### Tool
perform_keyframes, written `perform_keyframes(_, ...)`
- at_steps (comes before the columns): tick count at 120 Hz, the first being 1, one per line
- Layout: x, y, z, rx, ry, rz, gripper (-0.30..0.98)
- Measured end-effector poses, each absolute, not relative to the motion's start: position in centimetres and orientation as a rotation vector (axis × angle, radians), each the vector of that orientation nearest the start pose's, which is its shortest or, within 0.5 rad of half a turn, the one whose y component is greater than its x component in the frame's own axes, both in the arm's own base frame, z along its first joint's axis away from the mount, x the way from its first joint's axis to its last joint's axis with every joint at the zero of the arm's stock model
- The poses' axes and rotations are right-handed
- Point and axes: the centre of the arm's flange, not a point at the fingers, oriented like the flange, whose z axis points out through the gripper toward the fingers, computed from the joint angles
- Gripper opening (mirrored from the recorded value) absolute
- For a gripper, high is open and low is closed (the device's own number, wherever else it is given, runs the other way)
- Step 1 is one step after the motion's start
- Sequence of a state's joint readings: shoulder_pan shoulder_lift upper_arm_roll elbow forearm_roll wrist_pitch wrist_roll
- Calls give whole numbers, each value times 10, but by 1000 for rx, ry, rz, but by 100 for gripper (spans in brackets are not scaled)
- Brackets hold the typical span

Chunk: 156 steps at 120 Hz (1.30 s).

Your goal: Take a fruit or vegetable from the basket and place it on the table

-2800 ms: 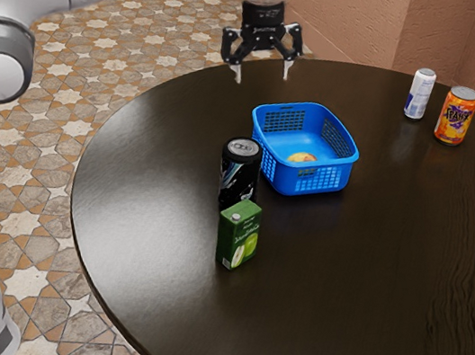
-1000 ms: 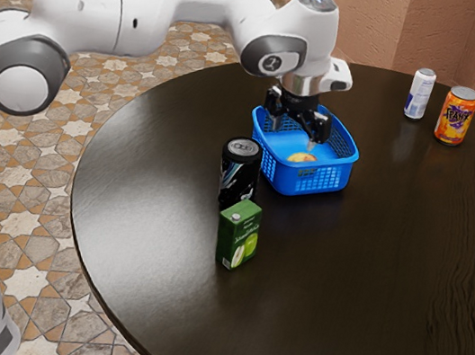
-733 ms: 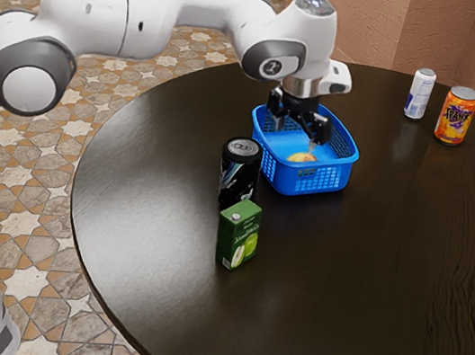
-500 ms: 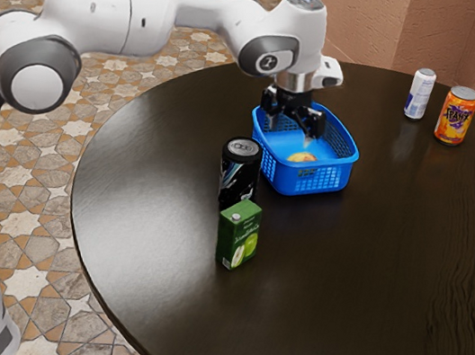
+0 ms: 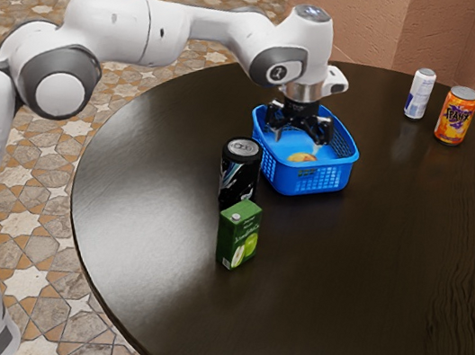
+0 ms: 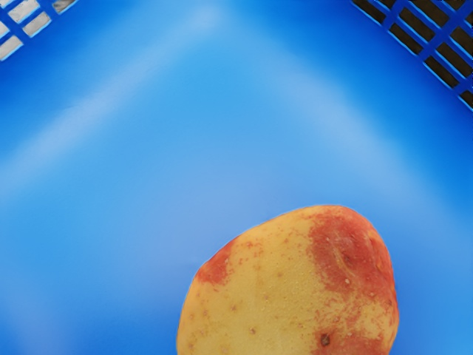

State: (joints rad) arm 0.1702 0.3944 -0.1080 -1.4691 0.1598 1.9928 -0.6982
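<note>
Line up over the potato [image 5: 301,158], then lower straight

The potato lies in the basket [image 5: 324,179], right of centre in the exterior view. To grasp it well, the hand should centre over its middle, sink level so neither side catches the blue rim, then close gently low on its rounded flanks, since a high pinch could slip off.

The gripper [image 5: 297,141] is spread wide above the potato, with nothing held; whether it touches the basket, I cannot tell.
</note>
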Motion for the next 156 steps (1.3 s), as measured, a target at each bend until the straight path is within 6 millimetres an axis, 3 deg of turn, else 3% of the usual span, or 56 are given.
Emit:
perform_keyframes(55, 704, 64, 446, -2853, -1156, -233, 69)
perform_keyframes(80, 697, 57, 458, -2850, -1170, -256, 69)
perform_keyframes(101, 690, 54, 452, -2843, -1182, -234, 69)
perform_keyframes(156, 696, 59, 439, -2839, -1211, -268, 69)
